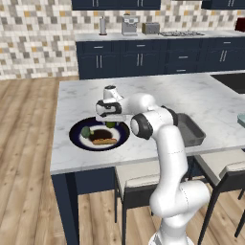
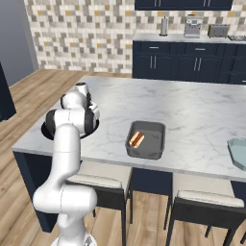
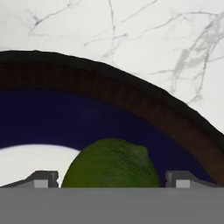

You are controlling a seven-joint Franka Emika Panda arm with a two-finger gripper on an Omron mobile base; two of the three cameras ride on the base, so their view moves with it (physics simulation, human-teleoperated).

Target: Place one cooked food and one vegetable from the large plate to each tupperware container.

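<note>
The large plate (image 1: 75,136) lies near the island's front left corner. On it are a green vegetable (image 1: 86,131) and a hot dog (image 1: 104,141). My gripper (image 1: 110,120) hangs over the plate's far side, open, just above a second green vegetable (image 1: 111,125). In the hand view this green vegetable (image 3: 111,164) sits between my fingertips (image 3: 45,178) with a small gap on each side, on the plate's navy rim (image 3: 52,118). The dark grey tupperware container (image 2: 153,144) holds one hot dog (image 2: 137,139). The pale teal container (image 2: 238,153) lies at the far right.
Two stools (image 1: 139,177) stand under the island's front edge, below my arm. The marble island top (image 2: 192,105) stretches wide behind the trays. A dark sink cut-out (image 1: 232,80) is at the back right. Cabinets with appliances line the far wall.
</note>
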